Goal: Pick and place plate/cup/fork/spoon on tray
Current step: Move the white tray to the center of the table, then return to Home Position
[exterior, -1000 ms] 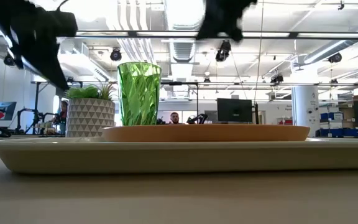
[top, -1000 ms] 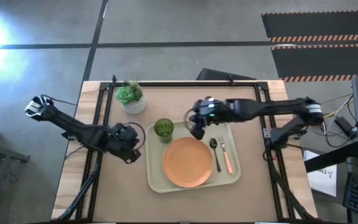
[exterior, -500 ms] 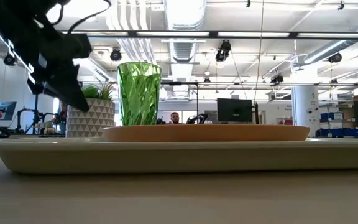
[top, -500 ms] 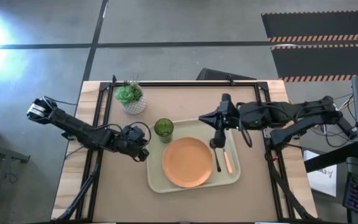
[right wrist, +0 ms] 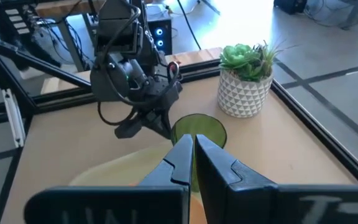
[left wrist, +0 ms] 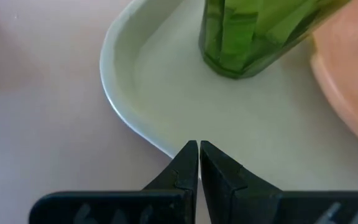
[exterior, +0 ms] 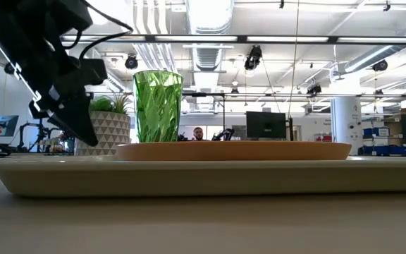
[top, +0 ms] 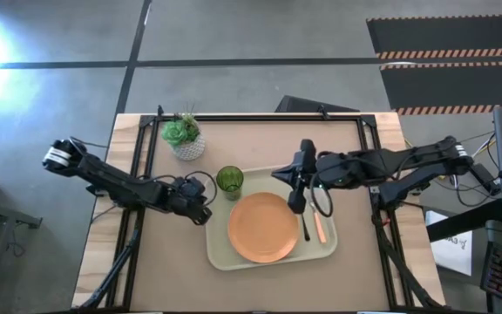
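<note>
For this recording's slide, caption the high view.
Both grippers, left and right, shut over the tray holding plate, cup, fork.

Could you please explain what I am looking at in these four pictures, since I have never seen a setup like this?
These are two dark robot arms at a table, each ending in a two-finger pincer. One picture looks straight down from above, one looks level across the table top, and two come from cameras on the arms' wrists. On the table lies a cream tray carrying an orange plate, a green cup, a dark spoon and a pink-handled fork. A potted plant stands on the table beside the tray. The left pincer is at the tray's rim near the cup, and the right pincer is above the tray by the plate. Both are shut and hold nothing.
</note>
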You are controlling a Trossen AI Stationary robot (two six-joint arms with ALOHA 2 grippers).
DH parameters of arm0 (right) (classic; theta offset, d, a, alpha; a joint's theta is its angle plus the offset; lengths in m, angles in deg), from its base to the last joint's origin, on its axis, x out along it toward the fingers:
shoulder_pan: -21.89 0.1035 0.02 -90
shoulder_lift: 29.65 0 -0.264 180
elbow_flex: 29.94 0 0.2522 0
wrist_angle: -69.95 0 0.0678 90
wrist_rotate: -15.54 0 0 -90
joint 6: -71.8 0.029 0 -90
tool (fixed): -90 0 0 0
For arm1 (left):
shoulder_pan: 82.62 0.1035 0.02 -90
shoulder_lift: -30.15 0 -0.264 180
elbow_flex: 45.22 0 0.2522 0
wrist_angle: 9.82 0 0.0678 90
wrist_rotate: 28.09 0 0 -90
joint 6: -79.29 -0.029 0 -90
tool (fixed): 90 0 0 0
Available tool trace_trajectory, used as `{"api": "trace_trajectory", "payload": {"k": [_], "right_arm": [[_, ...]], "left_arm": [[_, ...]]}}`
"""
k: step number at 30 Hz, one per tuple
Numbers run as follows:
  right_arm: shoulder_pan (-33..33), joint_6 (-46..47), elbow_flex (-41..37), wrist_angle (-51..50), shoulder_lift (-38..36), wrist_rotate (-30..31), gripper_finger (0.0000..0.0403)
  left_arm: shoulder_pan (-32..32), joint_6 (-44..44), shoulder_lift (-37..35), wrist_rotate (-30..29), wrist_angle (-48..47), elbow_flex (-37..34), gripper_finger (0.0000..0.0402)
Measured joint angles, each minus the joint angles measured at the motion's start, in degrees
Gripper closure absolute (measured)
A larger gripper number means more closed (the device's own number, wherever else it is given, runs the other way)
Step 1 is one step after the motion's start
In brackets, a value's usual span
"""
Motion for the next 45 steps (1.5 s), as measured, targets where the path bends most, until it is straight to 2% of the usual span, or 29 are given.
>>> {"api": "trace_trajectory", "payload": {"k": [11,19,29,37,45], "right_arm": [[0.0,-0.11,0.01,0.22,0.31,-0.01,0.0394],[0.0,-0.13,0.02,0.22,0.2,0.0,0.0394],[0.0,-0.13,0.01,0.16,0.2,-0.01,0.0394],[0.0,-0.13,0.01,-0.01,0.2,-0.04,0.0394],[0.0,-0.54,0.02,-0.01,-0.1,-0.05,0.0394]], "left_arm": [[0.17,2.16,4.97,-0.16,0.41,0.13,0.0402],[1.89,2.91,5.21,-3.2,-0.24,0.01,0.0402],[5.27,2.75,4.24,-3.96,0.45,-2.28,0.0402],[5.51,1.3,0.05,-4.2,-1.58,-3.04,0.0402],[5.49,-6.08,-9.74,-6.19,-0.37,-1.58,0.0402]]}}
